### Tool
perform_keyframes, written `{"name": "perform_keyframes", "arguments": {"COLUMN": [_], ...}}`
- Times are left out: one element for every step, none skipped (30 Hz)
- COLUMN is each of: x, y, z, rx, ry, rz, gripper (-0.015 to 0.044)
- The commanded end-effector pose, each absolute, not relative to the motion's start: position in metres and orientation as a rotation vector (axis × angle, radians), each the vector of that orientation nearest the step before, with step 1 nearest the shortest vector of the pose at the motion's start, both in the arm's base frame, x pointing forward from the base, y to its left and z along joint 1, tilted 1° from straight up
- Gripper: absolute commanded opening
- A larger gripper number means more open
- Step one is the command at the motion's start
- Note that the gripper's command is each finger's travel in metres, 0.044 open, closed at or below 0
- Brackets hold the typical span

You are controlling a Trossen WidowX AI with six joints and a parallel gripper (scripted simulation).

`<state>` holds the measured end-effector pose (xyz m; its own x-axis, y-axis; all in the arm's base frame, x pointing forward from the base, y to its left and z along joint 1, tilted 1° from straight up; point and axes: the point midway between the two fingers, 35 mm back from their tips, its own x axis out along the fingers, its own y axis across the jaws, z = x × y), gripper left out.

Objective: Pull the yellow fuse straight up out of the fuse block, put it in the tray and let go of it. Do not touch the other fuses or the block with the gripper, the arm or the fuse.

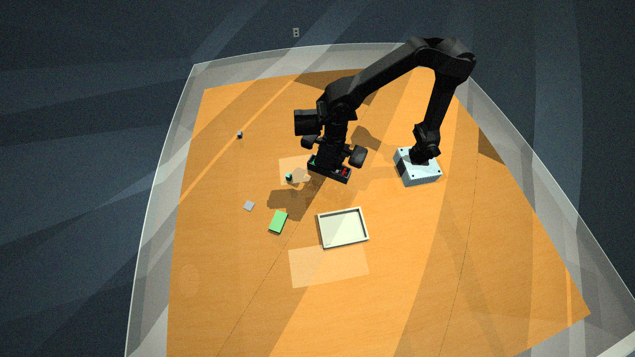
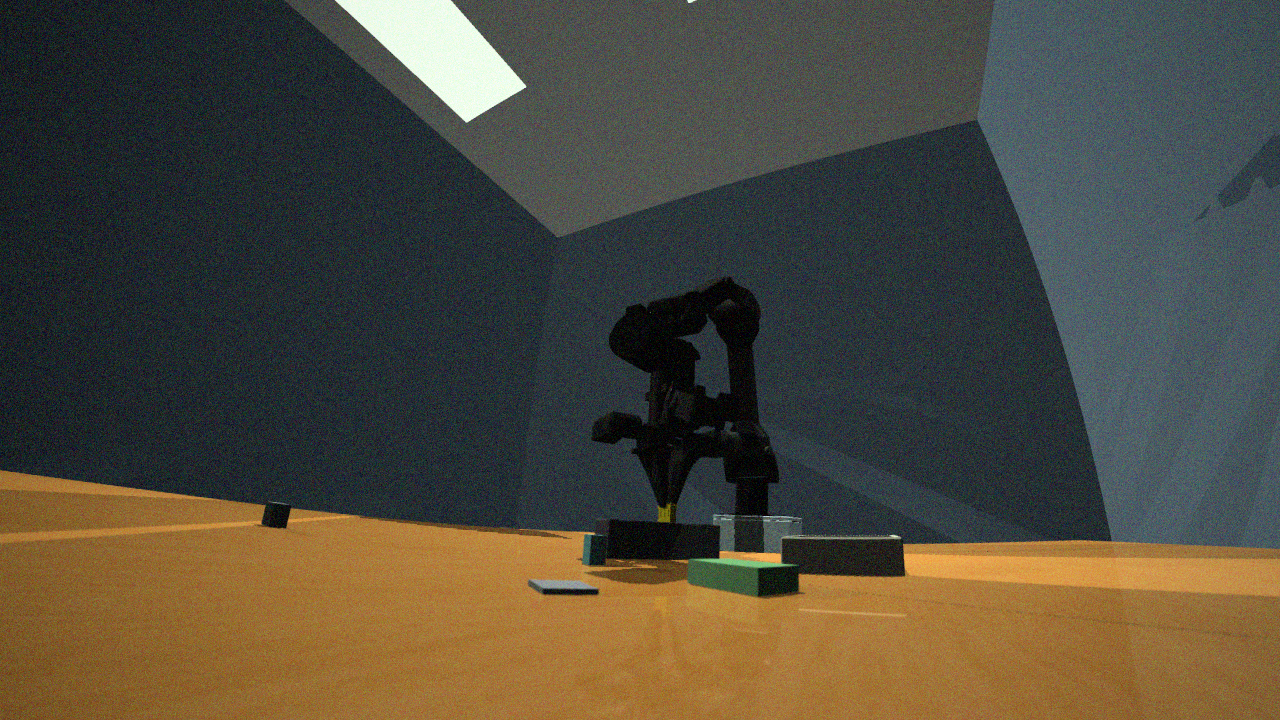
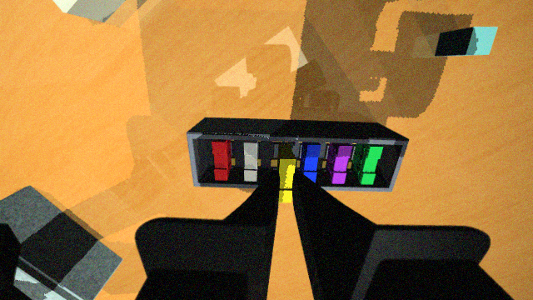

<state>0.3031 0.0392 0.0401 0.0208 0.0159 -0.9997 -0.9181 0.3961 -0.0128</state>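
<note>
The claw (image 1: pixel 328 166) (image 2: pixel 666 508) (image 3: pixel 285 177) is clenched on the yellow fuse (image 2: pixel 666 514) (image 3: pixel 287 172), positioned over the fuse block (image 1: pixel 342 178) (image 2: pixel 626 540) (image 3: pixel 233 126). The fuse stands upright and projects above the block rim; whether its lower end is free of the block cannot be determined.

Adjacent obstructions: the white fuse (image 1: pixel 337 170) (image 3: pixel 251 162) on one side of the claw, the blue fuse (image 3: pixel 311 156) on the other. Contact between the claw tips and these parts cannot be confirmed. Next outward are the red fuse (image 1: pixel 344 171) (image 3: pixel 221 160) beyond the white, and the purple fuse (image 3: pixel 341 164), then the green fuse (image 1: pixel 313 161) (image 3: pixel 371 164), beyond the blue. The block walls surround the row.

Beside the claw, past the green-fuse end, stands a cyan block (image 1: pixel 288 177) (image 2: pixel 593 549) (image 3: pixel 485 41). The tray (image 1: pixel 364 228) (image 2: pixel 843 556) (image 3: pixel 89 12) lies apart from the claw; a strip of table (image 1: pixel 377 195) (image 2: pixel 447 644) (image 3: pixel 175 83) separates its raised rim from the fuse block. A green slab (image 1: pixel 278 221) (image 2: pixel 738 575) lies near the tray's side, outside that strip.

Farther from the claw: the arm's base (image 1: pixel 419 181) (image 2: pixel 778 531) (image 3: pixel 96 267) past the red-fuse end; a flat grey tile (image 1: pixel 248 205) (image 2: pixel 563 587) beyond the cyan block; and a small grey block (image 1: pixel 239 134) (image 2: pixel 275 514) toward the table edge
</note>
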Motion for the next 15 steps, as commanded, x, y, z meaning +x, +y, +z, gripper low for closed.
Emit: {"name": "perform_keyframes", "arguments": {"x": [0.3029, 0.3029, 0.3029, 0.3028, 0.3028, 0.3028, 0.3028, 0.3028, 0.3027, 0.3027, 0.3027, 0.3026, 0.3026, 0.3026, 0.3025], "y": [0.0394, 0.0394, 0.0394, 0.0394, 0.0394, 0.0394, 0.0394, 0.0394, 0.0393, 0.0393, 0.0393, 0.0393, 0.0393, 0.0393, 0.0393], "z": [0.042, 0.0425, 0.043, 0.0435, 0.044, 0.0445, 0.045, 0.0455, 0.046, 0.0465, 0.0469, 0.0474, 0.0479, 0.0484, 0.0489], "rx": [-0.901, -0.901, -0.901, -0.901, -0.901, -0.901, -0.901, -0.901, -0.901, -0.901, -0.901, -0.901, -0.901, -0.901, -0.902], "ry": [1.346, 1.346, 1.346, 1.346, 1.346, 1.346, 1.346, 1.346, 1.346, 1.346, 1.346, 1.346, 1.346, 1.346, 1.346], "rz": [0.908, 0.908, 0.908, 0.908, 0.908, 0.908, 0.908, 0.909, 0.909, 0.909, 0.909, 0.909, 0.909, 0.909, 0.909], "gripper": [0.0, 0.0, 0.0, 0.0, 0.0, 0.0, 0.0, 0.0, 0.0, 0.0, 0.0, 0.0, 0.0, 0.0, 0.0]}}
